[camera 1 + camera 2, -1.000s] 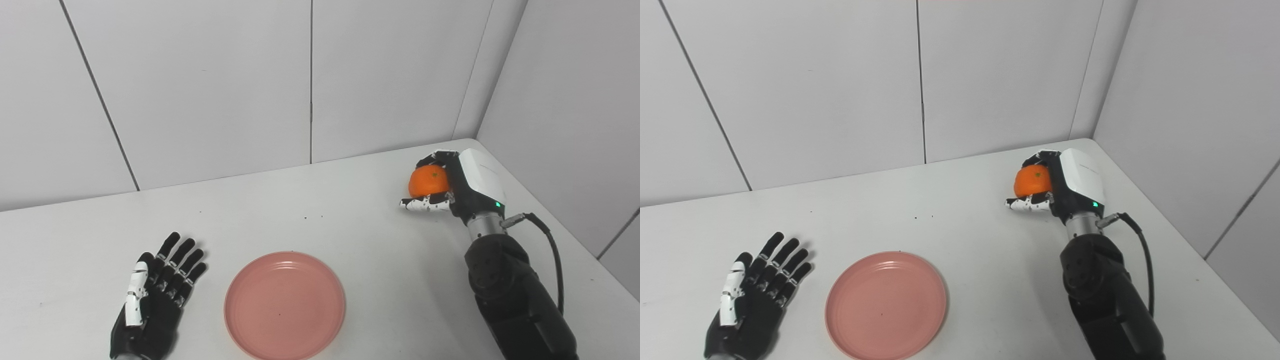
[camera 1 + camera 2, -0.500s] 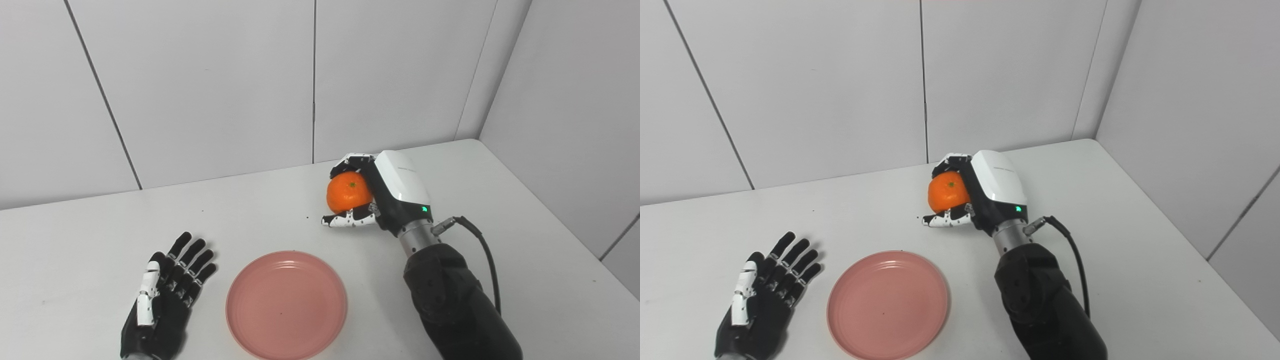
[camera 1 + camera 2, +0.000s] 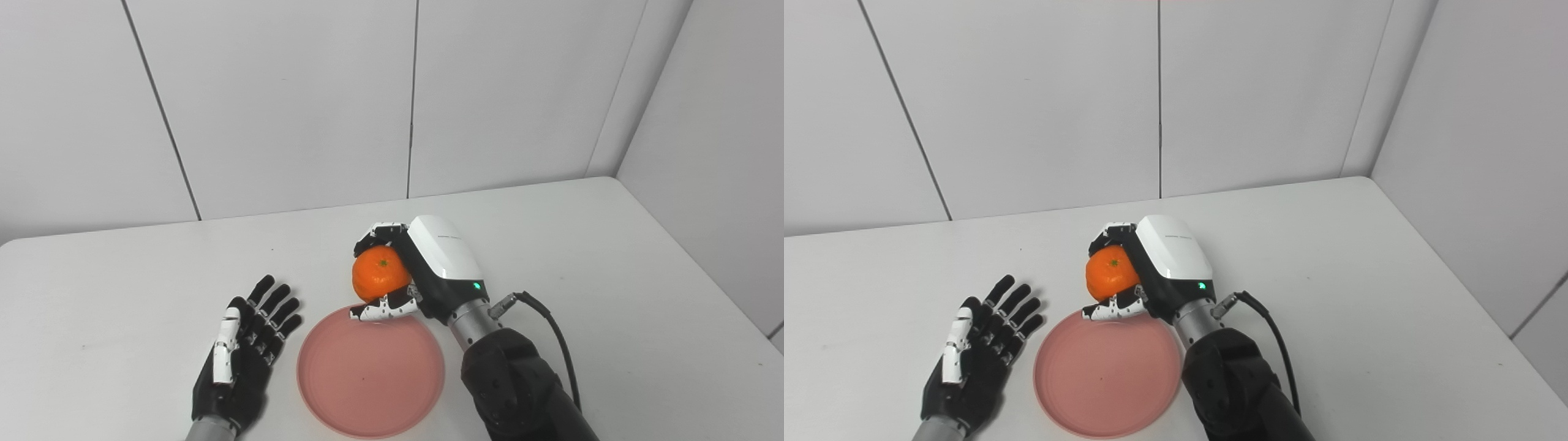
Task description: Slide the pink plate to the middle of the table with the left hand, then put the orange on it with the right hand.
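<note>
At lower centre of the frame, on the white surface (image 3: pixel 612 257): one pink plate (image 3: pixel 370 383), nothing resting in its well. One orange (image 3: pixel 380 280), stem scar facing up, sits in the right hand (image 3: pixel 422 275), whose fingers (image 3: pixel 380 231) curl over its far side while the thumb lies under it. Orange is held above the plate's far rim, not touching the plate as far as can be seen; the thumb tip overlaps that rim in both views. One left hand (image 3: pixel 245 352) lies at lower left, just beside the plate, palm up, holding nothing, fingers spread and straight. Plate's near edge almost reaches the bottom of the frame. Right forearm hides the surface to the plate's right; left wrist is cut off at the bottom edge.
</note>
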Motion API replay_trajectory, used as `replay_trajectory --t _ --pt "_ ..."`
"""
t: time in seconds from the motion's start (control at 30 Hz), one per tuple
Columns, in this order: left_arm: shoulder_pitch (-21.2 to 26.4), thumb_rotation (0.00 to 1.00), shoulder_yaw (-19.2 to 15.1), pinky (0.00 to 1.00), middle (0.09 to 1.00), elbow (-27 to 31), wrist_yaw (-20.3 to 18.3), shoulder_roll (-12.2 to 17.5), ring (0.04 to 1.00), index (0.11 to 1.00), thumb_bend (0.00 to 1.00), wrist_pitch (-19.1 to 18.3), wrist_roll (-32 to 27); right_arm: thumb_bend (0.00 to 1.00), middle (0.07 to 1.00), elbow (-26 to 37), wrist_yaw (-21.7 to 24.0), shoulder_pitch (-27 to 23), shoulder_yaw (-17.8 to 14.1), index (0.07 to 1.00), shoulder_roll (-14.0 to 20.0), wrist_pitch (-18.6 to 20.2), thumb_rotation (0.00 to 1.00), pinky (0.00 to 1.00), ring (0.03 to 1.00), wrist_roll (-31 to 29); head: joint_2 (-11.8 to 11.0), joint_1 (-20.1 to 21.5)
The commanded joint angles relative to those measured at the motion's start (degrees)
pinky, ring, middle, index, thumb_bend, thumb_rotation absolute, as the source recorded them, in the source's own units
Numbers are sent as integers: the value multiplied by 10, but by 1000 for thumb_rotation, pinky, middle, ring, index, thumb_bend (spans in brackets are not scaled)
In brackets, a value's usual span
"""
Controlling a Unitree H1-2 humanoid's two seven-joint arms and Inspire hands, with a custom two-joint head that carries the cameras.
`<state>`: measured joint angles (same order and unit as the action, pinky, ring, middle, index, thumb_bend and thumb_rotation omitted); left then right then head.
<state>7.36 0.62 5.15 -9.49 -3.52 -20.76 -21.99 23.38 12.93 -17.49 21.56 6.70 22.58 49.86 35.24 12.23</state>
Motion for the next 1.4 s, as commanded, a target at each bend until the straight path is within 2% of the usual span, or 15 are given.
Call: replay_trajectory --t 0.0,0.27,0.67,1.37 --pt "-14 1000 4 889 894 -1 18 -7 883 888 366 -20 12 525 426 10 -3 -4 -2 523 -2 -25 0 266 339 -6 -1 0" --pt "-10 1000 13 875 887 8 41 -23 881 881 370 -20 35 525 428 4 14 21 14 522 1 -34 0 267 347 -9 19 -39" --pt "-7 1000 15 880 893 12 55 -31 883 883 373 -17 44 524 424 -15 31 50 29 523 9 -36 0 254 338 -21 35 -52" --pt "-7 1000 22 873 896 13 62 -41 879 890 394 -7 73 523 406 -102 -27 55 49 522 16 -106 0 234 308 -1 42 -67"
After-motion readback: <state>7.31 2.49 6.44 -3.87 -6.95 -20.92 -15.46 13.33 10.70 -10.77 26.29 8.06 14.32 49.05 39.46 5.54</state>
